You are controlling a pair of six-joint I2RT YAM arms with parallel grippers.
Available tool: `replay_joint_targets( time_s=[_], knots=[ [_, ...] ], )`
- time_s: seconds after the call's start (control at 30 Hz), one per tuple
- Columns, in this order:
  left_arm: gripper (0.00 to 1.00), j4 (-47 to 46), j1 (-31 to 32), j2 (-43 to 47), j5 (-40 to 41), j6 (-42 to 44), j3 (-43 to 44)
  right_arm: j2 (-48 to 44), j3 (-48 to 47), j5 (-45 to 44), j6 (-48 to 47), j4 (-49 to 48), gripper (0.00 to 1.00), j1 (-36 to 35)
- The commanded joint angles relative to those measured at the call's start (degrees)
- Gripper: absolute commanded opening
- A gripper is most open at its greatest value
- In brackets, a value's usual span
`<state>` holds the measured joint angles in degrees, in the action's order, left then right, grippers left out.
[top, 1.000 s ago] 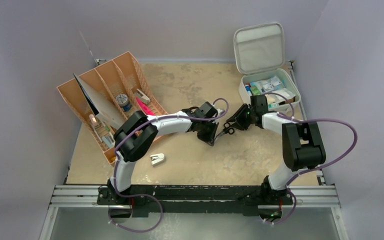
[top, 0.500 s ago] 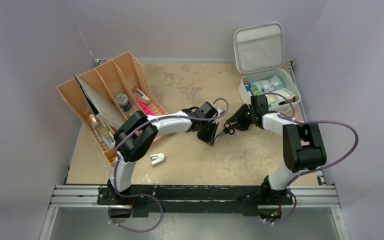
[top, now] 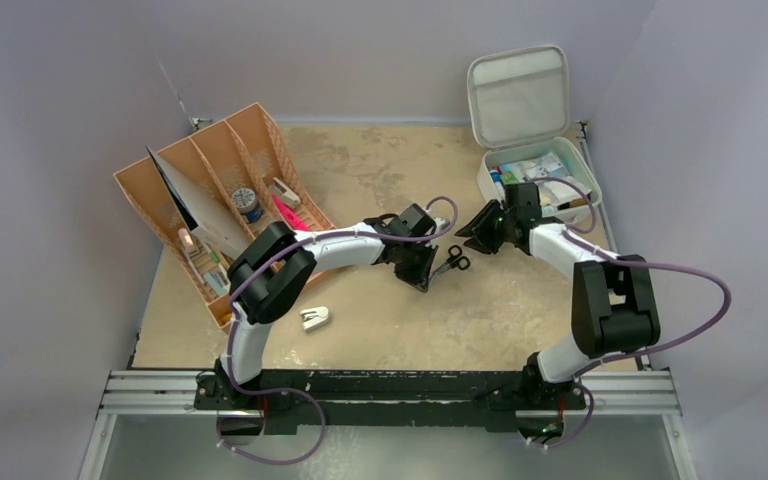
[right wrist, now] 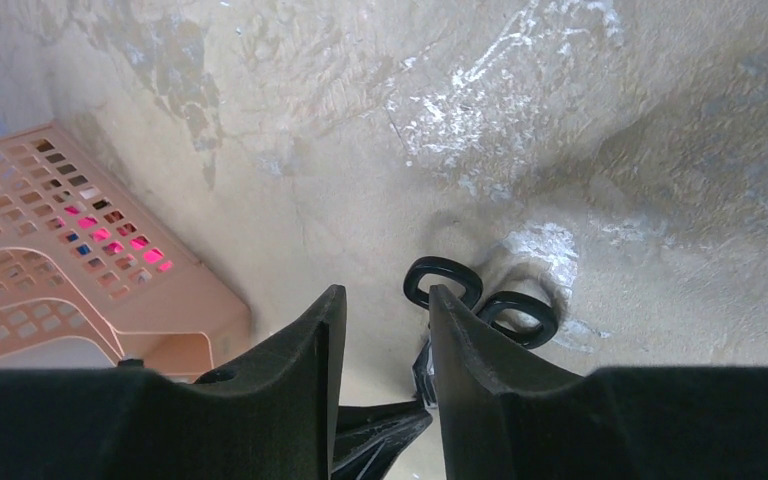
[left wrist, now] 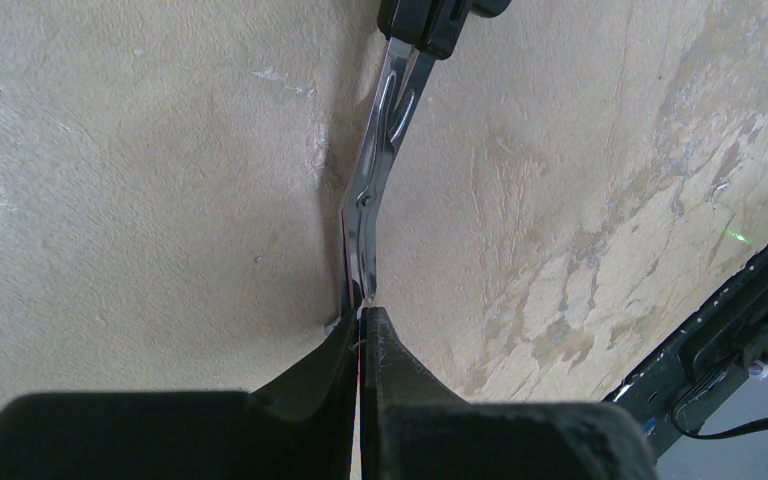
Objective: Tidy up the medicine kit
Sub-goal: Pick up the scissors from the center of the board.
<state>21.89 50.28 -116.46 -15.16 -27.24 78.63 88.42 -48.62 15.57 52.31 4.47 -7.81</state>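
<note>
The medicine kit (top: 517, 98) stands open at two o'clock on the table, its lid upright and packets inside. The shell looks stiff and light, so I judge the lid's rim is the best place to hold it for closing. Toward eight o'clock from it, the left gripper (top: 426, 275) is clamped on the blade tips of the scissors (top: 451, 264). The right gripper (top: 475, 233), with fingers apart, hovers near the black handle loops.

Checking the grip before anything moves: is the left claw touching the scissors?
Touching. The left wrist view shows the left claw shut on the scissors, with the metal blade tips pinched between its two fingers.
</note>
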Motion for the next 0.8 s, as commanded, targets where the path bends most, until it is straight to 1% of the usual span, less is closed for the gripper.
replay_joint_targets(
  time_s=[0.0, 0.27, 0.6, 0.77],
  knots=[
    [0.01, -0.7, 0.6, -0.9, 1.6, 1.1, -1.2, 1.6, -1.0, 1.2, 4.0, 0.2, 0.38, -0.1],
    [0.01, -0.8, 0.7, -0.9, 1.4, 1.1, -1.2, 4.8, -2.0, 2.8, 7.0, -0.7, 0.38, -0.6],
    [0.01, -1.0, 0.8, -1.0, 1.4, 1.2, -1.1, 7.6, -3.8, 1.4, 10.4, 0.8, 0.38, -3.1],
    [0.01, -1.0, 0.7, -0.9, 1.4, 1.4, -1.2, 7.9, -4.1, -0.1, 10.7, 1.7, 0.38, -3.6]
  ],
)
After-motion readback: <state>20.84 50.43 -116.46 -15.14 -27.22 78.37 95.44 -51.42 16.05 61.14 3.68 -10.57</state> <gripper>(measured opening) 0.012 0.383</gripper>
